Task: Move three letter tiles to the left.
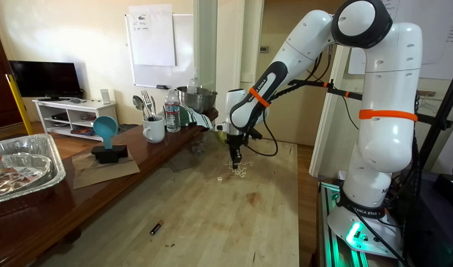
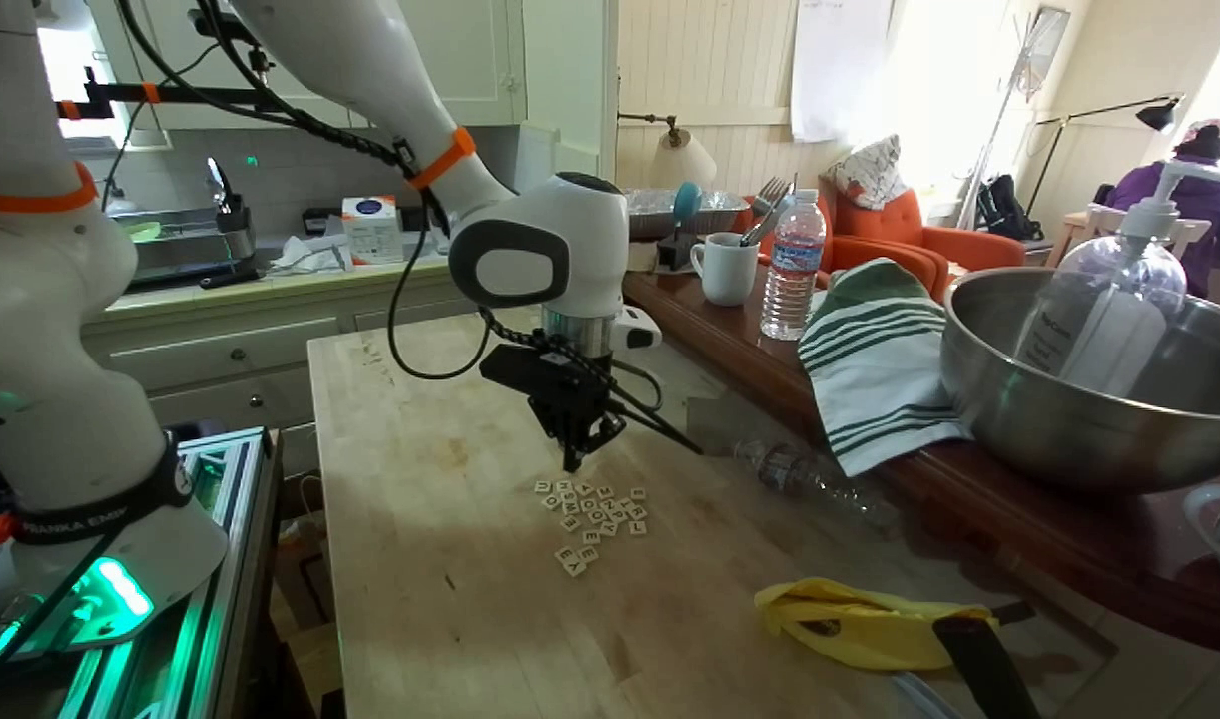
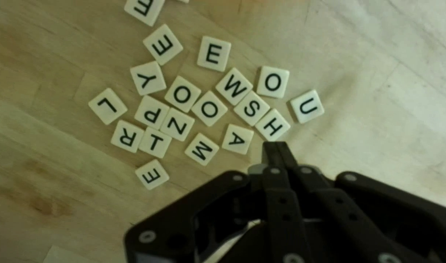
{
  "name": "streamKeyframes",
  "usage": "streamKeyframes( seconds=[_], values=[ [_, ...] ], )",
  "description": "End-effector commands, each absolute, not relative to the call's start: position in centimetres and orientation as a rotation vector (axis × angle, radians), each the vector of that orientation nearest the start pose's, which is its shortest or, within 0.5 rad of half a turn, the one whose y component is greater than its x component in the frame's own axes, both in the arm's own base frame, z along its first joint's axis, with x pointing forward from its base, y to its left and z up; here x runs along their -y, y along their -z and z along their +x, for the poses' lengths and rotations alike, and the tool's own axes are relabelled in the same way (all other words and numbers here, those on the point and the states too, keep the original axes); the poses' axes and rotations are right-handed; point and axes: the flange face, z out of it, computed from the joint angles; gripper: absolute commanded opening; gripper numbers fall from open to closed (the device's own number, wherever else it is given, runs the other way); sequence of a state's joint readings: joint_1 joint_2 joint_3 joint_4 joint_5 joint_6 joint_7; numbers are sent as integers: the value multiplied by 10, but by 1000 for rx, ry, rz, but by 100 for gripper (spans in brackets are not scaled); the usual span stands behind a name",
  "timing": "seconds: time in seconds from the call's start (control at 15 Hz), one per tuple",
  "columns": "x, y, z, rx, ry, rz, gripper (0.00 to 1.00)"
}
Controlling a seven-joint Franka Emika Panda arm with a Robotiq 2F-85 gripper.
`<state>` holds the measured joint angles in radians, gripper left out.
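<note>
Wrist view; letter tile U (image 3: 307, 106)

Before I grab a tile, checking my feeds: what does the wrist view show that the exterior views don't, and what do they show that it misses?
Only the wrist view: a close, overhead look at the letter tiles, and the seam between the shut fingers of the gripper.
Only the exterior views: the white arm, the cutlery mug, the upright water bottle and the metal bowl.
Shared: letter tiles, gripper and pale wooden table.
</note>
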<state>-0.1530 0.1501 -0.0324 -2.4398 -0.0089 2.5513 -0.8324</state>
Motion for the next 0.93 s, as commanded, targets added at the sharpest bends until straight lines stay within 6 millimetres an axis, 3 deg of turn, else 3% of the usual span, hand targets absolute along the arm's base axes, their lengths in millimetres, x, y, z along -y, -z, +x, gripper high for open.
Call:
streamKeyframes(
  seconds=[0.0,0.33,0.87],
  values=[
    [103,-238,468,1022,-20,-2972,0],
    [114,-235,471,982,17,-3006,0],
    [107,-215,481,953,74,-3015,0]
  ],
)
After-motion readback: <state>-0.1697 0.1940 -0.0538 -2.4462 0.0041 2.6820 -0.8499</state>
